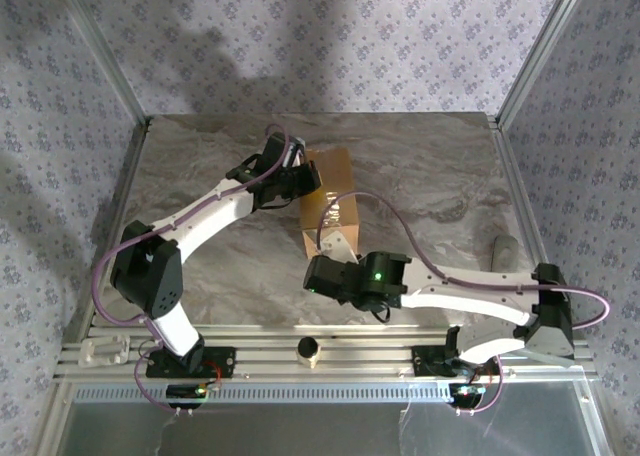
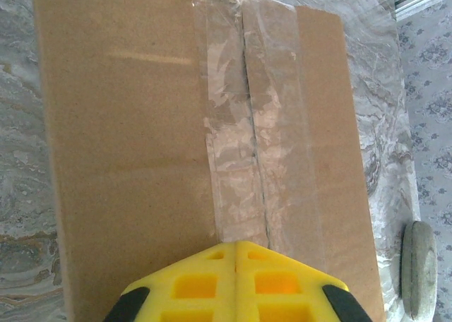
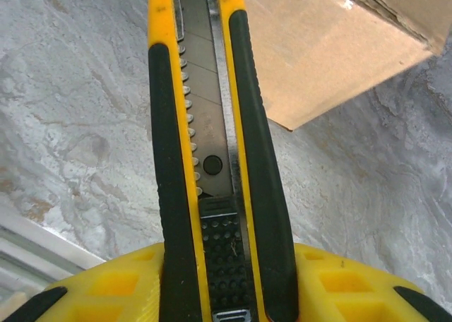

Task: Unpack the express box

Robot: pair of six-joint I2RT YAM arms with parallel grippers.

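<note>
The express box [image 1: 335, 191] is a brown cardboard box lying on the marble table, its flaps down and clear tape along the top seam [image 2: 247, 124]. My left gripper [image 2: 236, 246] is shut with nothing in it, its yellow fingertips resting on the box top near the middle of its length; from above it sits at the box's left side [image 1: 308, 181]. My right gripper [image 3: 226, 255] is shut on a yellow and black utility knife [image 3: 212, 124] with the blade out, pointing toward a corner of the box [image 3: 318, 46]. In the top view that gripper [image 1: 322, 274] hovers just in front of the box.
A grey oval object [image 1: 505, 248] lies on the table to the right, also seen at the edge of the left wrist view [image 2: 418, 265]. A small cylinder [image 1: 309, 349] and a white part [image 1: 105, 351] sit on the front rail. Patterned walls enclose three sides.
</note>
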